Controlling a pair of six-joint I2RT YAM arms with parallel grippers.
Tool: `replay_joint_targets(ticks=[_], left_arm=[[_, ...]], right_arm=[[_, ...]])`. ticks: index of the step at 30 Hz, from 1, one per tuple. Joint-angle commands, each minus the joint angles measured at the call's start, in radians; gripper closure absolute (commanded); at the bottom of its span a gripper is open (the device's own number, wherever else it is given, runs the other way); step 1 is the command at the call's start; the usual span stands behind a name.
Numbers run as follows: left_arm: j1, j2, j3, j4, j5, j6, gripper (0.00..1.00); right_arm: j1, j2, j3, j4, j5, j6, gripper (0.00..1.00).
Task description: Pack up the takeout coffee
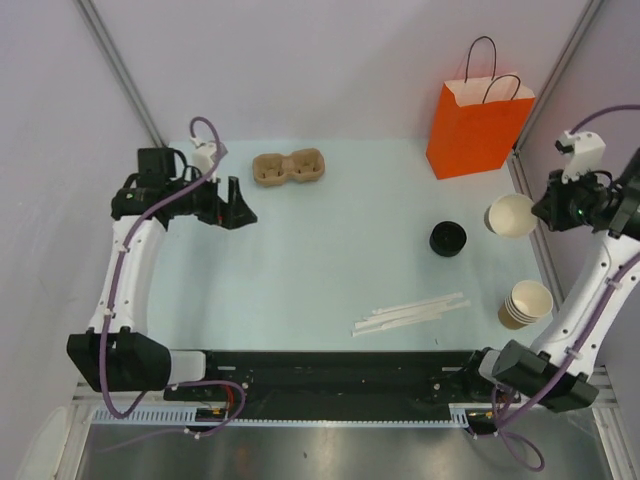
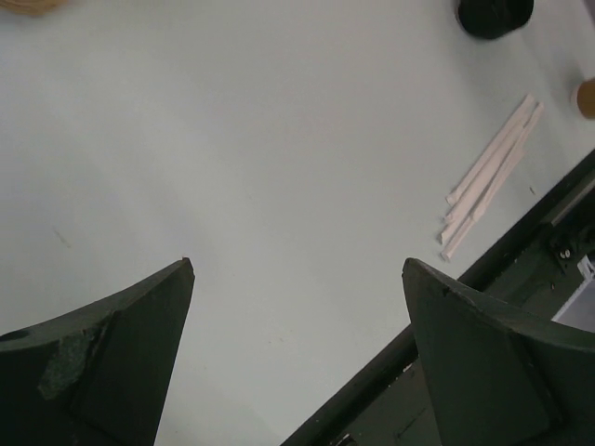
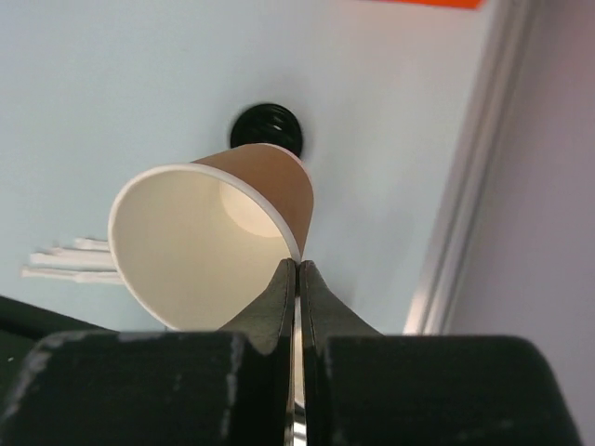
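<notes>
The task looks barely begun. There is no finished takeout coffee on the table (image 1: 330, 250) yet, only its parts, well apart from each other. The right jaws are pinched nearly flat on the rim of a lidless paper cup (image 3: 214, 237), which is tipped with its mouth toward the wrist. It is held up near the right edge of the table, between the orange bag (image 1: 478, 125) and a stack of cups (image 1: 526, 303). The black lid (image 1: 448, 238) lies loose on the table just to the left of the cup. The left jaws are spread wide with nothing between them, above bare table on the far left.

By my reading, what is left is to stand the cup up, press the lid onto it, and put it away. It would go in the bag or in the cardboard cup carrier (image 1: 289, 168) at the far side.

The top view alone shows the whole layout: bag, carrier, stack and the paper-wrapped sticks (image 1: 410, 313) near the front rail. The right wrist view alone shows the grip itself: one wall of the cup is caught between the jaws, the white inside is bare, and the lid lies beyond the cup. It does not show whether the cup touches the table. It is held well clear, as the top view shows.

The left wrist view confirms the wide, empty jaws. It also catches the sticks and the lid at its upper right edge.
</notes>
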Motion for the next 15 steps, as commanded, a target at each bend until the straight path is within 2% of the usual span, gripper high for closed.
replay_joint_targets(ticks=[1, 5, 8, 11, 13, 15], left_arm=[[0.141, -0.004, 0.086, 0.044, 0.139, -0.033, 0.01], [0.225, -0.049, 0.057, 0.119, 0.102, -0.085, 0.00], [0.255, -0.131, -0.002, 0.185, 0.080, -0.122, 0.00], [0.256, -0.251, -0.114, 0.307, -0.020, -0.144, 0.01], [0.256, -0.321, -0.171, 0.322, -0.071, -0.120, 0.00], [0.256, -0.343, -0.188, 0.302, -0.061, -0.096, 0.01]], right_arm=[[0.176, 0.101, 0.080, -0.079, 0.028, 0.173, 1.00], [0.477, 0.168, 0.090, 0.036, 0.122, 0.288, 1.00], [0.643, 0.246, 0.097, 0.117, 0.149, 0.342, 1.00], [0.780, 0.340, 0.100, 0.165, 0.178, 0.344, 1.00], [0.831, 0.388, 0.059, 0.240, 0.175, 0.362, 1.00], [0.920, 0.420, 0.022, 0.334, 0.177, 0.408, 1.00]])
